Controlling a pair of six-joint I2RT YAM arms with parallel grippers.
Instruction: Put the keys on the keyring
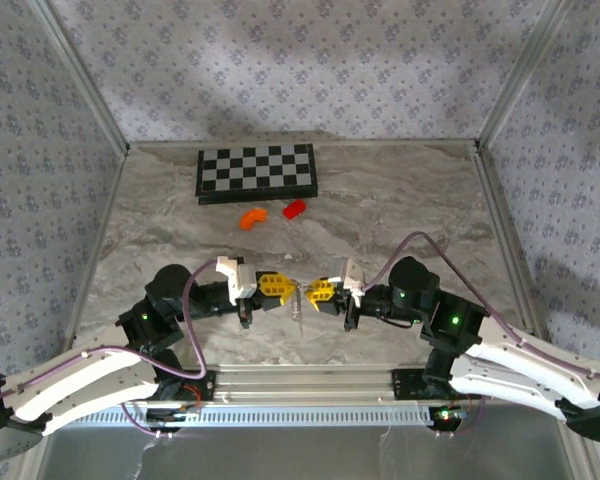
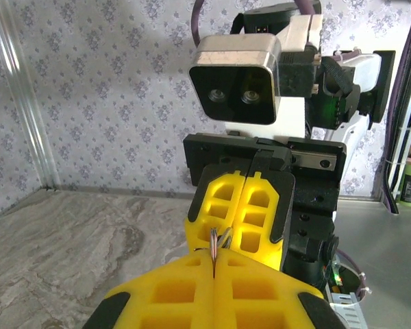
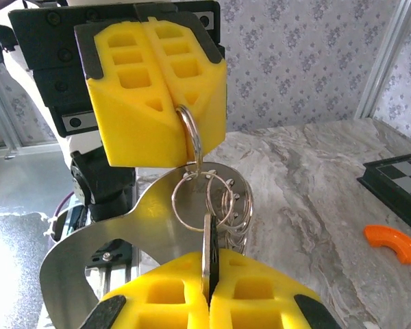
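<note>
Over the table's near middle my two grippers meet tip to tip. The left gripper (image 1: 277, 286) (image 2: 214, 264) is shut on a thin silvery ring of the keyring (image 2: 213, 249) (image 3: 196, 149), which sticks out from between its yellow fingers (image 3: 157, 89). A flat silvery metal tag (image 3: 137, 212) and several more rings hang from that ring. My right gripper (image 1: 318, 291) (image 3: 209, 271) is shut on the keys (image 3: 206, 244), one flat key seen edge-on. The key's top lies against a hanging ring. I cannot tell whether it is threaded on.
At the back of the table lies a checkerboard (image 1: 257, 172) (image 3: 397, 178). Just in front of it are a curved orange piece (image 1: 252, 217) (image 3: 395, 243) and a red block (image 1: 295, 208). Patterned walls with metal posts enclose the marbled table (image 1: 410, 200).
</note>
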